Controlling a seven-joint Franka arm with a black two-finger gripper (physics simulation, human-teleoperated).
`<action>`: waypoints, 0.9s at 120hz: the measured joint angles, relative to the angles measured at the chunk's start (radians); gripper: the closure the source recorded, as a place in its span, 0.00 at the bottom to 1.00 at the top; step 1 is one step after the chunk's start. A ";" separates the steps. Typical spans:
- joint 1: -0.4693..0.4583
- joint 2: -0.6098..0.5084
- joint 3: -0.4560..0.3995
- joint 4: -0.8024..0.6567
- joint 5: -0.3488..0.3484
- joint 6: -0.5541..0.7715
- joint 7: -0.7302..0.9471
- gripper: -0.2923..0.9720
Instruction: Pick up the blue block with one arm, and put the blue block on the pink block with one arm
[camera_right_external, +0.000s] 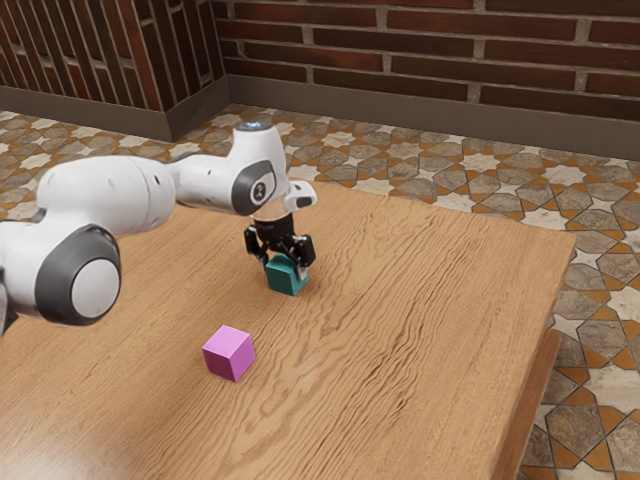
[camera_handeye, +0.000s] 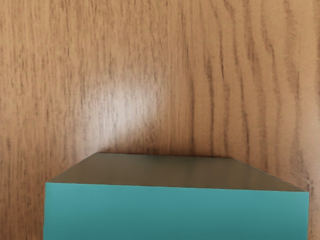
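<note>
The jaws are down at the top of the blue block (camera_right_external: 286, 278); I cannot tell if they are squeezing it or open. The blue block sits on the wooden worktop (camera_right_external: 420, 300); the pink block (camera_right_external: 229, 352) sits well apart from it, nearer the front.

Blue block (camera_right_external: 287, 279): teal. Pink block (camera_right_external: 229, 352): magenta. Worktop (camera_right_external: 420, 330): tan wood grain. Wall (camera_right_external: 450, 40): red brick. Floor (camera_right_external: 480, 172): beige-brown star tiles.
</note>
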 joint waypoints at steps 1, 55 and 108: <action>0.000 0.000 0.000 0.000 0.000 0.000 0.000 0.26; 0.000 -0.015 0.000 -0.007 -0.004 -0.023 -0.004 0.47; -0.007 -0.526 0.001 -0.575 -0.047 -0.032 -0.014 0.47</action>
